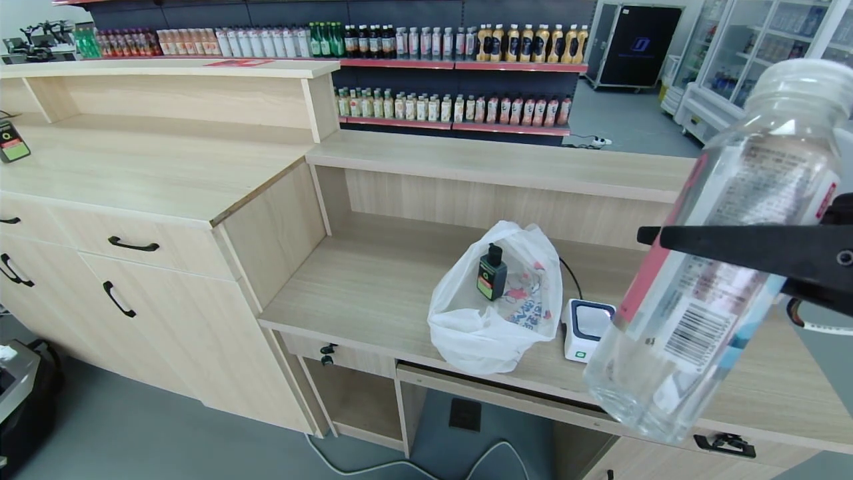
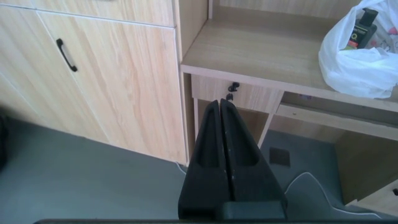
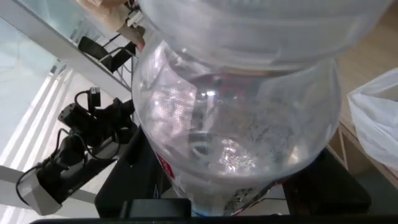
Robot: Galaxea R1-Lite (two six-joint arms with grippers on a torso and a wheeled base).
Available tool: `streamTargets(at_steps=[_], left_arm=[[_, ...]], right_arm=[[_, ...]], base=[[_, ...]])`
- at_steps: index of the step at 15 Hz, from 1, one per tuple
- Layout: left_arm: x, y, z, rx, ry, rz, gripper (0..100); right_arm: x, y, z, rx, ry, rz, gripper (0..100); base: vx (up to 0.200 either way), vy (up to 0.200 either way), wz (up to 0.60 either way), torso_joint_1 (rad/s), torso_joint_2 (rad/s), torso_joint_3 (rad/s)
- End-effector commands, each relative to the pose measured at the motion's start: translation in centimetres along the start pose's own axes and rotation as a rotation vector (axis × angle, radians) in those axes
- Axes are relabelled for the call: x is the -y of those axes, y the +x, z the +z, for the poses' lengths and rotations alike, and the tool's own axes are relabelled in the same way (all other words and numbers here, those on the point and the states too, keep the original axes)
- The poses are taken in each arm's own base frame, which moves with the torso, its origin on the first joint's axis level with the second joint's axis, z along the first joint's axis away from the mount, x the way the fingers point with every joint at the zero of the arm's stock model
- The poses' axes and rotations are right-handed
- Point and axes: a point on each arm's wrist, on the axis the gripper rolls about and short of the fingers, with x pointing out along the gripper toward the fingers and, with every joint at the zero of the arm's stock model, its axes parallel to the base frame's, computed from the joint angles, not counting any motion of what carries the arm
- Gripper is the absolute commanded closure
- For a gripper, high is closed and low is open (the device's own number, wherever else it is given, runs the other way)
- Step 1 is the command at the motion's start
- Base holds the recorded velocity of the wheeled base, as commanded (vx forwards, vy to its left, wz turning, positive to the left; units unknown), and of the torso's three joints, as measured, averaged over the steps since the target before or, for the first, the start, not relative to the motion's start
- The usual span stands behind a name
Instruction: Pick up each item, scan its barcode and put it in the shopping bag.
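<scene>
My right gripper [image 1: 706,248] is shut on a clear plastic water bottle [image 1: 726,193], held tilted high above the right end of the low counter, with its barcode label facing my head camera. From the right wrist the bottle [image 3: 236,118] sits between the black fingers [image 3: 134,180]. A white barcode scanner [image 1: 586,329] stands on the counter below the bottle. Left of the scanner lies a white shopping bag [image 1: 490,313] with a dark green pump bottle [image 1: 492,273] in it. My left gripper [image 2: 221,134] is shut on nothing, high in front of the cabinet, with the bag [image 2: 357,59] farther off.
The low wooden counter [image 1: 373,287] has a back wall and an upper ledge. A taller counter with drawers [image 1: 133,200] stands to the left, carrying a small green device [image 1: 13,141]. Drink shelves [image 1: 460,73] and glass fridges [image 1: 753,47] stand behind. A cable [image 1: 346,463] lies on the floor.
</scene>
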Motion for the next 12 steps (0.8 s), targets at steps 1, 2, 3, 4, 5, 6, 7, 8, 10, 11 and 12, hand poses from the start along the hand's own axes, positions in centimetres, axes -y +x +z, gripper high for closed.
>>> streamTargets(at_steps=[1, 2, 3, 4, 5, 6, 7, 8, 10, 11, 12], left_arm=[[0.0, 0.0, 0.0, 0.0, -0.001, 0.001, 100], [0.0, 0.0, 0.0, 0.0, -0.001, 0.001, 100], [0.0, 0.0, 0.0, 0.0, -0.001, 0.001, 100], [0.0, 0.0, 0.0, 0.0, -0.001, 0.001, 100], [0.0, 0.0, 0.0, 0.0, -0.001, 0.001, 100], [0.0, 0.0, 0.0, 0.0, -0.001, 0.001, 100], [0.0, 0.0, 0.0, 0.0, 0.001, 0.001, 100], [0.0, 0.0, 0.0, 0.0, -0.001, 0.001, 100], [0.0, 0.0, 0.0, 0.0, -0.001, 0.001, 100], [0.0, 0.0, 0.0, 0.0, -0.001, 0.001, 100], [0.0, 0.0, 0.0, 0.0, -0.001, 0.001, 100]], right_arm=[[0.5, 0.8, -0.1, -0.015, 0.008, 0.001, 100], [0.5, 1.0, 0.0, -0.017, 0.008, 0.004, 100], [0.4, 1.0, 0.0, -0.02, 0.007, 0.009, 100], [0.4, 1.2, -0.1, -0.024, 0.008, 0.013, 100], [0.5, 1.2, -0.1, -0.024, 0.008, 0.013, 100], [0.5, 1.5, 0.2, -0.022, 0.007, 0.017, 100], [0.5, 1.8, 0.6, -0.016, 0.004, 0.019, 100], [0.6, 2.0, 0.8, -0.016, 0.003, 0.019, 100], [0.4, 2.4, 0.9, -0.023, 0.001, 0.041, 100], [0.4, 2.4, 0.8, -0.025, 0.002, 0.043, 100], [0.4, 2.4, 0.7, -0.026, 0.003, 0.043, 100]], base=[[0.0, 0.0, 0.0, 0.0, 0.0, 0.0], [0.0, 0.0, 0.0, 0.0, 0.0, 0.0], [0.0, 0.0, 0.0, 0.0, 0.0, 0.0], [0.0, 0.0, 0.0, 0.0, 0.0, 0.0], [0.0, 0.0, 0.0, 0.0, 0.0, 0.0], [0.0, 0.0, 0.0, 0.0, 0.0, 0.0], [0.0, 0.0, 0.0, 0.0, 0.0, 0.0], [0.0, 0.0, 0.0, 0.0, 0.0, 0.0], [0.0, 0.0, 0.0, 0.0, 0.0, 0.0], [0.0, 0.0, 0.0, 0.0, 0.0, 0.0], [0.0, 0.0, 0.0, 0.0, 0.0, 0.0]])
